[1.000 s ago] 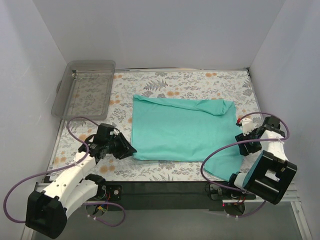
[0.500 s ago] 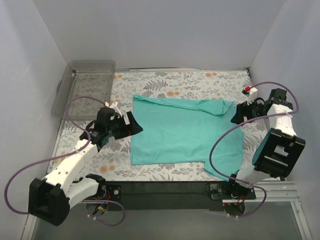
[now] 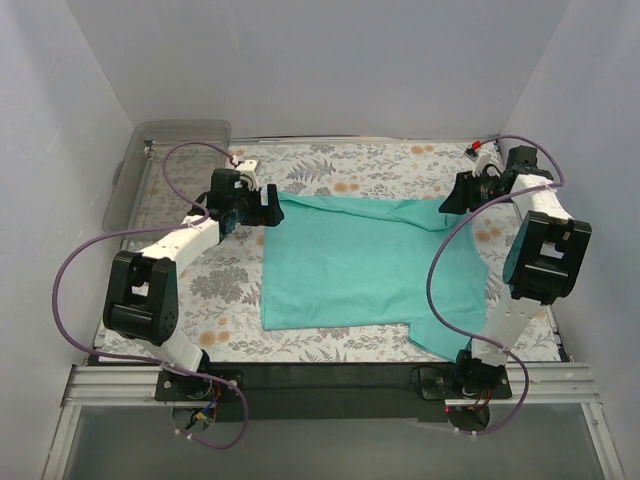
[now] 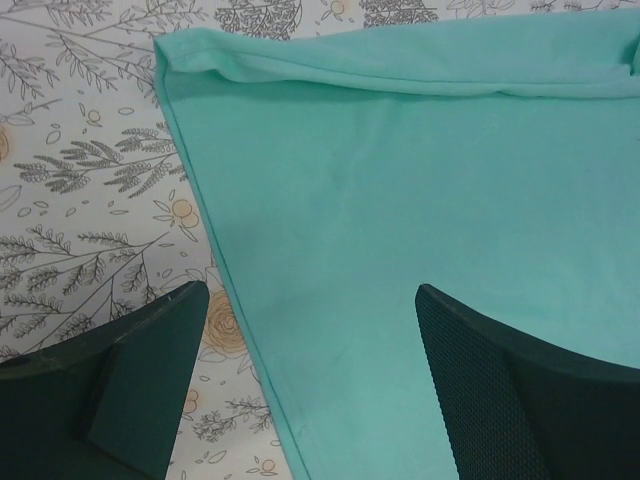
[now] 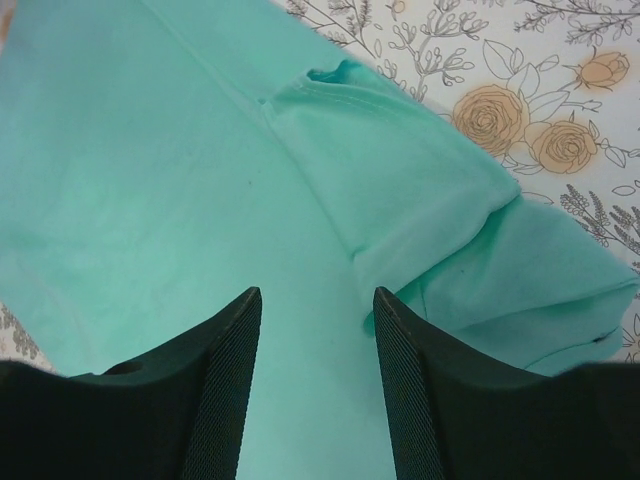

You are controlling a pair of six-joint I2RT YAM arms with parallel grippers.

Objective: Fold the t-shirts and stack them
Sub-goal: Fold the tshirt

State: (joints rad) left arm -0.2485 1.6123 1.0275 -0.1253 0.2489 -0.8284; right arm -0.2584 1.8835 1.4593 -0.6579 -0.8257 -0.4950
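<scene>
The teal t-shirt [image 3: 360, 262] lies flat on the floral cloth, with a folded layer along its far edge and one part sticking out at the near right [image 3: 450, 330]. My left gripper [image 3: 272, 208] is open at the shirt's far left corner. In the left wrist view its jaws [image 4: 312, 295] straddle the shirt's left hem [image 4: 225, 290] and hold nothing. My right gripper [image 3: 452, 198] is at the far right corner. In the right wrist view it [image 5: 317, 300] stands open over the t-shirt [image 5: 150, 190], just left of a bunched sleeve fold [image 5: 420, 190].
A clear plastic bin [image 3: 170, 178] sits at the far left, partly off the cloth. White walls close in the left, back and right sides. Purple cables loop over both arms. The floral cloth [image 3: 360, 165] shows bare beyond the shirt's far edge.
Both arms swung from the shirt's near corners to its far corners. The left gripper opened. The right gripper narrowed a little.
</scene>
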